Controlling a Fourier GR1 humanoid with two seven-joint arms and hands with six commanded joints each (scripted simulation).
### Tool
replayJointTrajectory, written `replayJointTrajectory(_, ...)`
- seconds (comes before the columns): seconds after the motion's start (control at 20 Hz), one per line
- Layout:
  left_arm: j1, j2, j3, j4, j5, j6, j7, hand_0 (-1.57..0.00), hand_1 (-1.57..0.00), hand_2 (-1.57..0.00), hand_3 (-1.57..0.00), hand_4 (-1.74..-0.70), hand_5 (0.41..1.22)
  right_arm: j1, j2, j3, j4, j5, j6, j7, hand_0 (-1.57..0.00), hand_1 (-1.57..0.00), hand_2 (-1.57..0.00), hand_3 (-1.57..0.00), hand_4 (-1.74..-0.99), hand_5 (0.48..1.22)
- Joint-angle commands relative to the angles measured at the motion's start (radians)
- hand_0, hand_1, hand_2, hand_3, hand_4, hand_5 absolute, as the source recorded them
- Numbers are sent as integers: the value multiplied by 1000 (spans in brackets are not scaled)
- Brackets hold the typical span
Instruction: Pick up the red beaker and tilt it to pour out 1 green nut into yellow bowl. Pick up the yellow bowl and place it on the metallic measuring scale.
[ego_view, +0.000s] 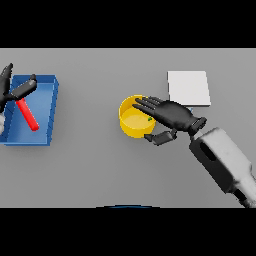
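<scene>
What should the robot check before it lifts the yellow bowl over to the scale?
1. Green nut in the yellow bowl: ok, a green speck shows inside.
2. Right hand at the bowl: ok, fingers reach over the rim, thumb beside the wall.
3. Grip closed firmly: cannot tell.
4. Scale top free: ok, nothing on it.
5. Path from bowl to scale: ok, bare table.
6. Left hand out of the way: ok, at the blue tray with the red beaker.
</scene>
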Motion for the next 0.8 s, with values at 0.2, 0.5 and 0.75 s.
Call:
replayJointTrajectory(0.2,-18,-11,0,21,0,-7,3,1,1,1,1,-795,725,-84,35,44,100,14,53,-12,1,1,1,1,-1244,685)
replayJointTrajectory(0.5,-17,5,4,14,3,-20,-10,1,1,1,1,-798,735,-128,56,96,203,48,78,-36,1,1,1,1,-1288,671)
replayJointTrajectory(0.75,-22,-2,2,30,-5,-17,-16,1,1,1,1,-797,735,-155,56,129,239,67,117,-42,1,1,1,1,-1307,690)
